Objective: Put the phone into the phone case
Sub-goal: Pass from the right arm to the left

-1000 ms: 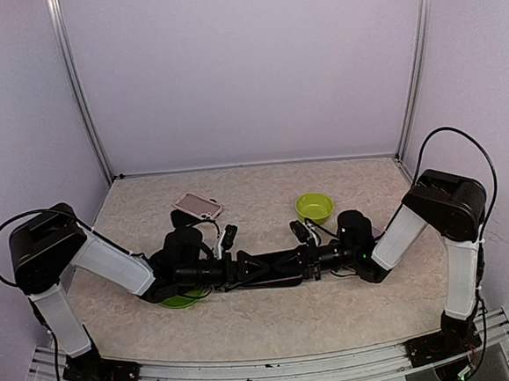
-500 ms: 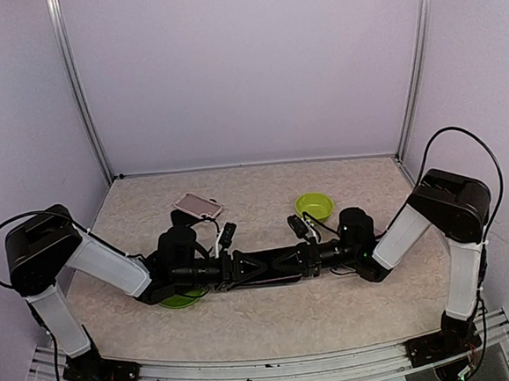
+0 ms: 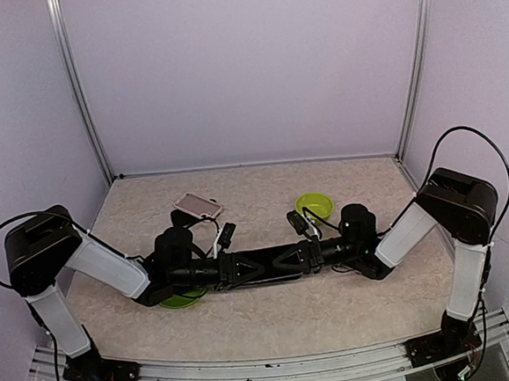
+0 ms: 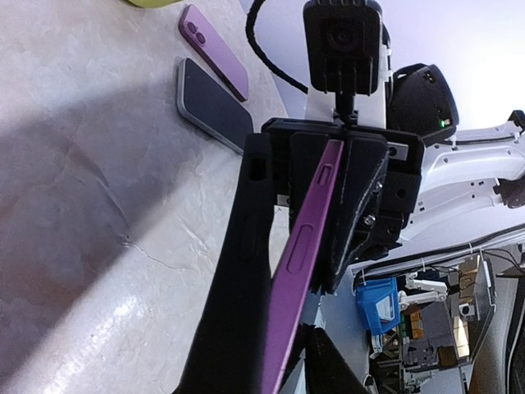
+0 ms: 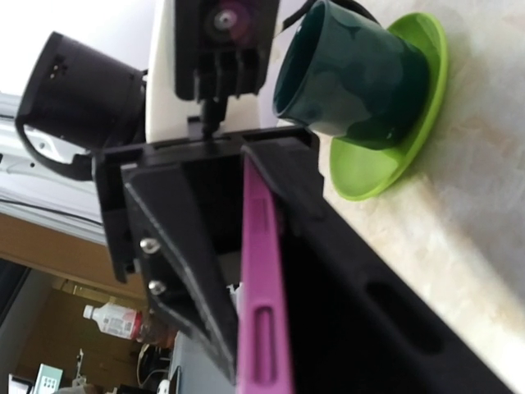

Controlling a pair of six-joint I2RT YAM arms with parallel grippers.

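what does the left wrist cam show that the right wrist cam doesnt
Only the left wrist view: a spare purple phone and a dark phone lying flat side by side. Only the right wrist view: a dark green cup on a green plate. Both: the held purple phone, seen edge-on, right beside the black case.
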